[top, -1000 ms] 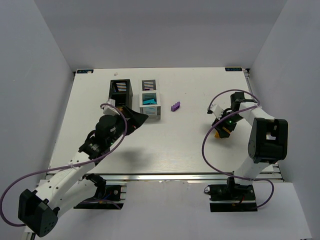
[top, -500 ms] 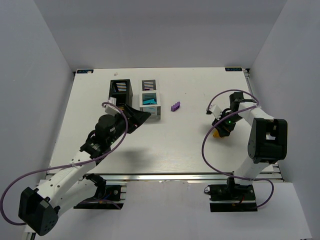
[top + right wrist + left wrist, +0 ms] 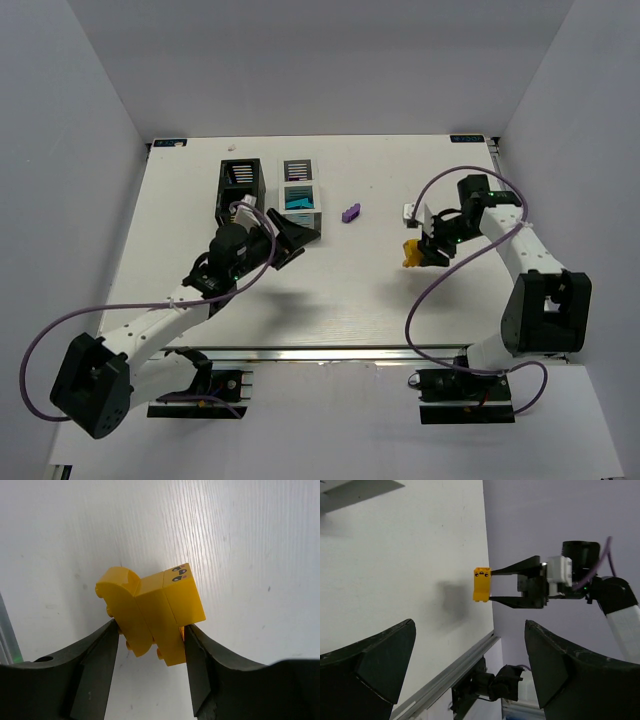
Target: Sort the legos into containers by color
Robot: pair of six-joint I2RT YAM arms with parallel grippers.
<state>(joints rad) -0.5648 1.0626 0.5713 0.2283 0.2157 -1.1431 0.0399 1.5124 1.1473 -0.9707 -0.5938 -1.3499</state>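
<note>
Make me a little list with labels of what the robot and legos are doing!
Right hand: shut on the yellow lego
Left hand: open, holding nothing, near the white container
White container: teal legos in its near compartment
Black container: left of the white one, contents unclear
Purple lego: loose on the table, right of the white container

A yellow brick (image 3: 150,612) with printed eyes sits tilted in the right gripper (image 3: 420,250), a purple brick (image 3: 350,212) lies near the white container (image 3: 298,168) holding teal bricks (image 3: 297,201), with the black container (image 3: 240,175) alongside
</note>
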